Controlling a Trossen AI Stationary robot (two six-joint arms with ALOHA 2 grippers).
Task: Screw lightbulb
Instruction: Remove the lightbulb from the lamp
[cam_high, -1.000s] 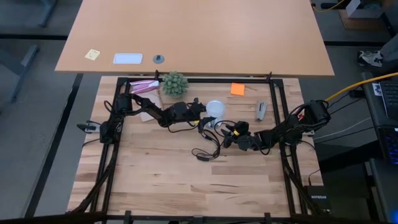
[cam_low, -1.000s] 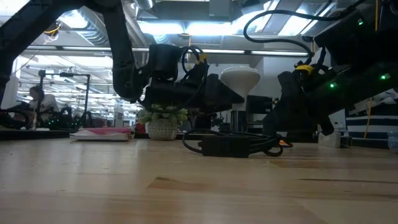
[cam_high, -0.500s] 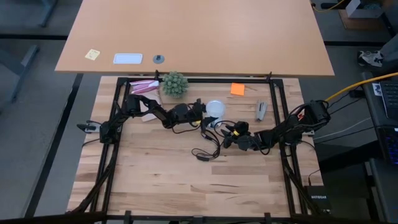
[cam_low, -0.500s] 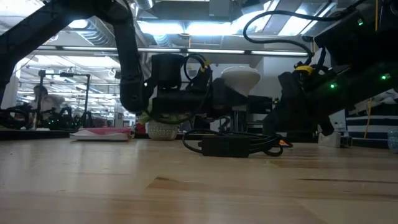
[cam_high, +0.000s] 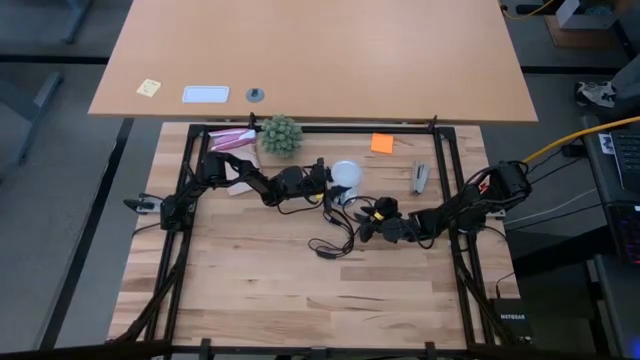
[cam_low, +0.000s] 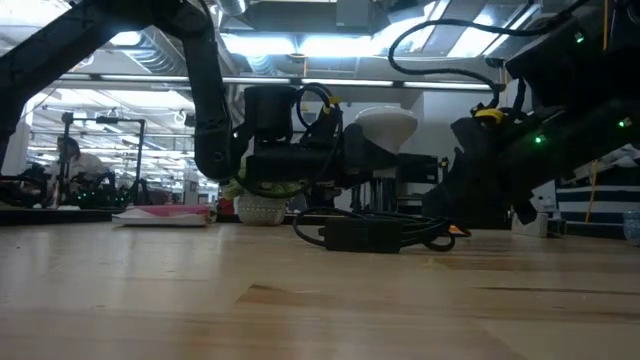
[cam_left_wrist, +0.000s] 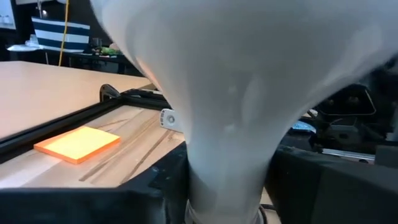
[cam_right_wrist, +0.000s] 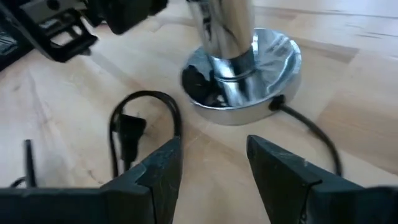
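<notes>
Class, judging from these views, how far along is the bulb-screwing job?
Done: the lightbulb stands upright over the silvery lamp base. In hand: the left gripper sits at the bulb's neck. Left: whether it is fully screwed in cannot be told. The right gripper waits open nearby.

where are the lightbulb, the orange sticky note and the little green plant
lightbulb (cam_high: 346, 173), high view, top of its white dome
orange sticky note (cam_high: 381, 143), high view, middle of the pad
little green plant (cam_high: 280, 133), high view, centre of its foliage

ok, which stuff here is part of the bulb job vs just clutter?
In play: lightbulb, left gripper around its neck, silvery lamp base, black cord.
Clutter: potted plant, orange sticky pad, pink packet, grey stapler.
</notes>
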